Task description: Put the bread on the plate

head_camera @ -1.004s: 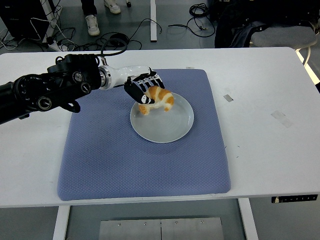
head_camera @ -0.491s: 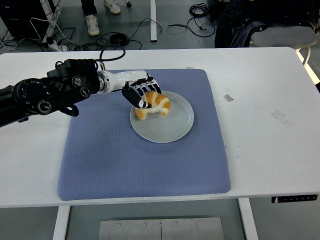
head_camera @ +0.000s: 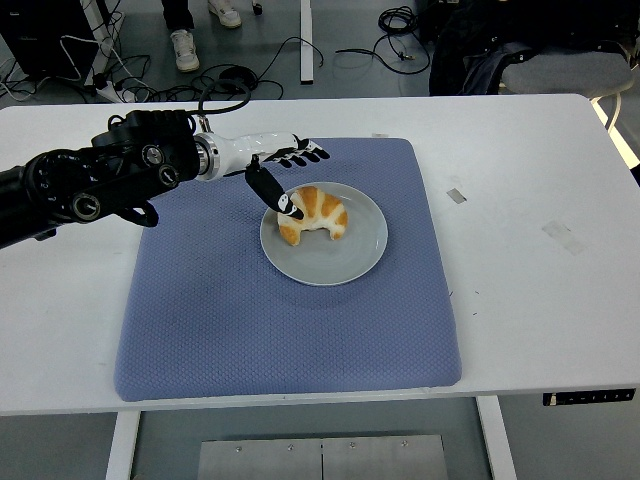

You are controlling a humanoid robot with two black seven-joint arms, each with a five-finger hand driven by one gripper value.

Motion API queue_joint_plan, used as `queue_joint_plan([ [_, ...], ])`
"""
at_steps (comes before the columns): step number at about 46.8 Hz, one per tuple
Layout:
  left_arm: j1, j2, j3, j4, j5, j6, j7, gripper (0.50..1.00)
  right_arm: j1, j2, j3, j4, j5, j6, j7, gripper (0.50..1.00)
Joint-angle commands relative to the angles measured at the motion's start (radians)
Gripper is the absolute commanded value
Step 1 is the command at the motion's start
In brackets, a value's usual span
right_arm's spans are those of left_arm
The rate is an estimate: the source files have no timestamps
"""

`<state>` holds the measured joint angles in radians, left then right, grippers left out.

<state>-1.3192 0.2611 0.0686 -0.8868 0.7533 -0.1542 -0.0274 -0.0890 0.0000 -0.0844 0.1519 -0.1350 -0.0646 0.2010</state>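
A golden croissant (head_camera: 315, 213) lies on the upper left part of the pale grey plate (head_camera: 345, 255), which sits on the blue mat (head_camera: 250, 310). My left hand (head_camera: 285, 175) hovers just left of and behind the bread with its fingers spread. The thumb tip (head_camera: 285, 210) is at the croissant's left end; I cannot tell whether it touches. The black left arm reaches in from the left edge. The right arm does not show.
The blue mat covers the middle of the white table (head_camera: 530, 260). Small pieces of tape (head_camera: 456, 195) lie on the table right of the mat. Cables and a person's shoes (head_camera: 184, 48) show on the floor beyond the far edge.
The left hand set the croissant down on the plate and opened its fingers. The bread now rests on its own.
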Motion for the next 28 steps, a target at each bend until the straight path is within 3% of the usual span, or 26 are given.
queue_joint_plan([
  [1,0.0,0.006,-0.012,0.0,-0.014,-0.001,0.0,0.931,0.0,0.0,0.0,0.0,0.0,0.0,0.0,1.0],
  [23,0.014,0.138,-0.167,0.002,-0.163,-0.03,-0.016,0.934,0.0,0.0,0.0,0.0,0.0,0.0,0.0,1.0],
  [28,0.014,0.17,-0.173,0.006,-0.189,-0.051,-0.043,0.934,0.0,0.0,0.0,0.0,0.0,0.0,0.0,1.0],
])
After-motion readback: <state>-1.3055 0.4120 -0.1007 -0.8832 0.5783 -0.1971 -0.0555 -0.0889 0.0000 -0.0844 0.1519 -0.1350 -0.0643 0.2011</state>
